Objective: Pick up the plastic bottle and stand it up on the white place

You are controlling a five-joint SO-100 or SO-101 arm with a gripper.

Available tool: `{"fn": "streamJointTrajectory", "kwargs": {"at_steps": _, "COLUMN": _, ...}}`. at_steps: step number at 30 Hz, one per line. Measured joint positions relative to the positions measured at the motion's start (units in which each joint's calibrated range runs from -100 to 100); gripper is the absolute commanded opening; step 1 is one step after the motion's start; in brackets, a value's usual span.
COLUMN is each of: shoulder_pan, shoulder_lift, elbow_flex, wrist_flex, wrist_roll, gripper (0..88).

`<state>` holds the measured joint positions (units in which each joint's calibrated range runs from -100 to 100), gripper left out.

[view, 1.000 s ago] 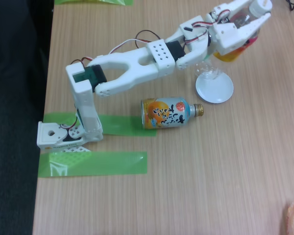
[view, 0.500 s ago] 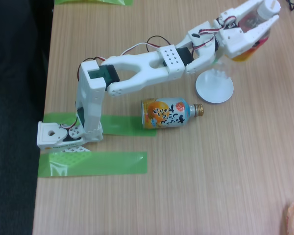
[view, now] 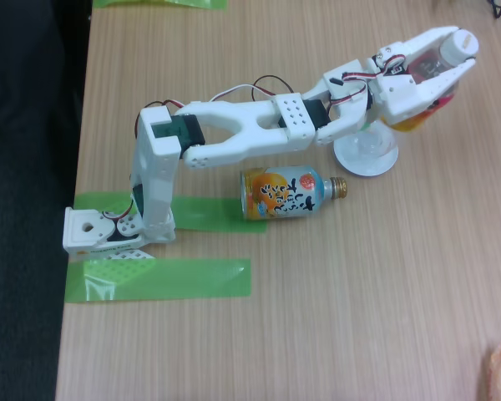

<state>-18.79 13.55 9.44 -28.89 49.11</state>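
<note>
Presently we log the plastic bottle (view: 441, 63) gripped in our fingers (view: 451, 77), over the white place (view: 366, 154); standing and release remain.

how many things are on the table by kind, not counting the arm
Bottles: 2, the clear plastic bottle with white cap held in the gripper, and the orange and light-blue bottle with gold cap lying on its side
Round white plates: 1
Green tape strips: 3
Peach-orange things at the lower right edge: 1
Black cables: 1
Total: 8
</note>
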Motion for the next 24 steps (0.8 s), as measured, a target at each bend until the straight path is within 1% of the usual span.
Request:
{"fn": "streamJointTrajectory", "kwargs": {"at_steps": 15, "shoulder_pan": 0.0, "shoulder_lift": -3.5, "elbow_flex": 0.9, "wrist_flex": 0.0, "wrist_roll": 0.0, "gripper": 6.9}}
{"fn": "streamJointTrajectory", "kwargs": {"at_steps": 24, "shoulder_pan": 0.0, "shoulder_lift": -14.6, "elbow_flex": 5.8, "wrist_flex": 0.0, "wrist_roll": 0.0, "gripper": 6.9}}
